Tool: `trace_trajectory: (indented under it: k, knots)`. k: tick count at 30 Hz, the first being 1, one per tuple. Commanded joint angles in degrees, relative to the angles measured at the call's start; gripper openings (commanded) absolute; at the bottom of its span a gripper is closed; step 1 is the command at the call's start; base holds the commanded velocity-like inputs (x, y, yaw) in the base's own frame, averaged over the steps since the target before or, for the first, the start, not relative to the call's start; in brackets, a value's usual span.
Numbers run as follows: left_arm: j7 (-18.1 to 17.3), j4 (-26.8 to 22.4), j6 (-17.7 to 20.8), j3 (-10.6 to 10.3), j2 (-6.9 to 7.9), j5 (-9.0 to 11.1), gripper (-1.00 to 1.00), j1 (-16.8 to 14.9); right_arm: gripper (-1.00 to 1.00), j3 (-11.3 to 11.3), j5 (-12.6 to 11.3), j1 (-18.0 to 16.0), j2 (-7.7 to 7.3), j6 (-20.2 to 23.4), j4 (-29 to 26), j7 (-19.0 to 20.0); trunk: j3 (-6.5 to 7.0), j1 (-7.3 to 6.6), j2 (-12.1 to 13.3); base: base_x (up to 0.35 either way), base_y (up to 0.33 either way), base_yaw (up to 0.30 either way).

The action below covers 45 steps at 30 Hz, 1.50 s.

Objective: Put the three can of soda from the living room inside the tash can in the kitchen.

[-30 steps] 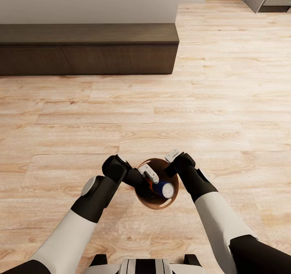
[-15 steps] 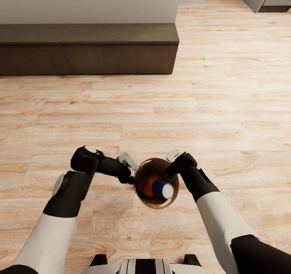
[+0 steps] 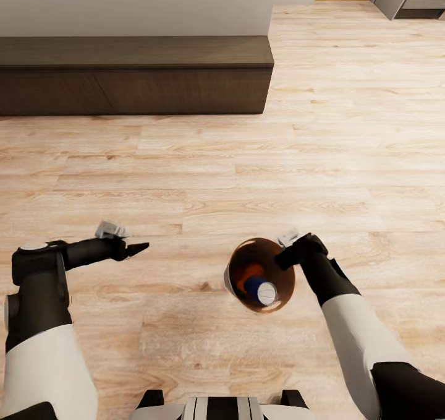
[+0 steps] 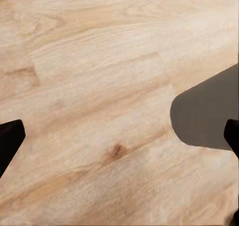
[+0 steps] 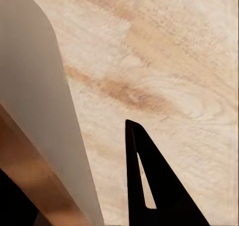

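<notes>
Right gripper clamps trash can rim; left arm outstretched.

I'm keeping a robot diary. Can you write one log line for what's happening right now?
right gripper: shut on trash can rim | inside: blue can, orange can | left gripper: open, empty, over floor

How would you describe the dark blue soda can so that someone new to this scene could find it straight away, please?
Start from the long dark bench and come down the wooden floor to the round bin gripped at its rim by the right gripper. Inside lies the blue can, silver top up, beside an orange can.
</notes>
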Motion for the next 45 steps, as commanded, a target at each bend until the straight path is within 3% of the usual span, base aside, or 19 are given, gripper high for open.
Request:
trace_trajectory:
  k: [1, 2, 4, 6, 7, 8, 10, 13, 17, 19, 21, 23, 35, 45]
  knots:
    - [2.93, 0.45, -1.64, 1.41, -0.20, 1.18, 1.00, 0.94, -1.00, -1.00, -1.75, 0.12, -1.47, -1.02, -0.65, 0.69, 0.00, 0.00, 0.00, 0.000, 0.000, 0.000]
    - [4.21, 0.67, -2.23, 1.89, -0.26, 1.88, 1.00, 1.48, -1.00, -1.33, -1.74, 0.16, -2.23, -1.74, -1.02, 0.83, 0.00, 0.00, 0.00, 0.000, 0.000, 0.000]
    - [7.87, 1.68, -4.11, 2.84, -0.36, 5.24, 1.00, 3.65, -1.00, -2.01, -1.78, 0.27, -5.01, -3.31, -1.92, 2.08, 0.00, 0.00, 0.00, 0.000, 0.000, 0.000]
    - [12.53, 3.81, -8.48, 3.40, -0.44, 10.72, 1.00, 6.45, -1.00, -3.38, -1.80, 0.38, -9.14, -4.32, -2.48, 5.69, 0.00, 0.00, 0.00, 0.000, 0.000, 0.000]
    - [13.53, 4.31, -9.46, 3.47, -0.46, 11.71, 1.00, 7.09, -1.00, -4.08, -1.80, 0.40, -10.04, -4.45, -2.56, 6.62, 0.00, 0.00, 0.00, 0.000, 0.000, 0.000]
    - [16.26, 5.68, -11.75, 3.62, -0.46, 13.73, 1.00, 9.12, -1.00, -7.23, -1.73, 0.44, -12.14, -4.64, -2.71, 9.02, 0.00, 0.00, 0.00, 0.000, 0.000, 0.000]
    - [18.56, 7.19, -13.97, 3.72, -0.56, 15.02, 1.00, 11.20, -1.00, -10.71, -1.53, 0.46, -13.57, -4.72, -3.48, 10.47, 0.00, 0.00, 0.00, 0.000, 0.000, 0.000]
    - [19.86, 11.18, -17.68, 3.76, -0.65, 15.64, 1.00, 13.03, -1.00, -13.54, -1.46, 0.52, -14.27, -4.49, -5.83, 11.14, 0.00, 0.00, 0.00, 0.000, 0.000, 0.000]
    - [22.28, 18.10, -24.30, 3.78, -0.69, 15.94, 1.00, 13.90, -1.00, -21.33, -1.71, 3.20, -14.25, -5.05, -8.78, 14.59, 0.00, 0.00, 0.00, 0.000, 0.000, 0.000]
    - [22.81, 18.89, -25.05, 3.78, -0.69, 15.98, 1.00, 13.98, -1.00, -23.32, -1.76, 4.78, -14.25, -5.99, -9.12, 15.38, 0.00, 0.00, 0.00, 0.000, 0.000, 0.000]
    - [23.43, 19.98, -25.99, 3.83, -0.72, 15.94, 1.00, 14.29, -1.00, -27.35, -1.72, 7.79, -14.11, -12.47, -9.56, 15.76, 0.00, 0.00, 0.00, 0.000, 0.000, 0.000]
    - [23.67, 20.80, -26.31, 3.90, -0.70, 16.15, 1.00, 14.88, -1.00, -28.83, -1.67, 8.71, -13.97, -15.91, -9.94, 15.50, 0.00, 0.00, 0.00, 0.000, 0.000, 0.000]
    - [24.01, 24.19, -26.54, 4.04, -0.69, 17.42, 1.00, 15.53, -1.00, -29.72, -1.63, 9.35, -13.60, -18.03, -10.75, 15.36, 0.00, 0.00, 0.00, 0.000, 0.000, 0.000]
    - [26.69, 26.68, -27.63, 4.00, -0.64, 17.57, 1.00, 15.78, -1.00, -29.69, -1.72, 9.35, -13.46, -17.97, -10.95, 15.54, 0.00, 0.00, 0.00, 0.000, 0.000, 0.000]
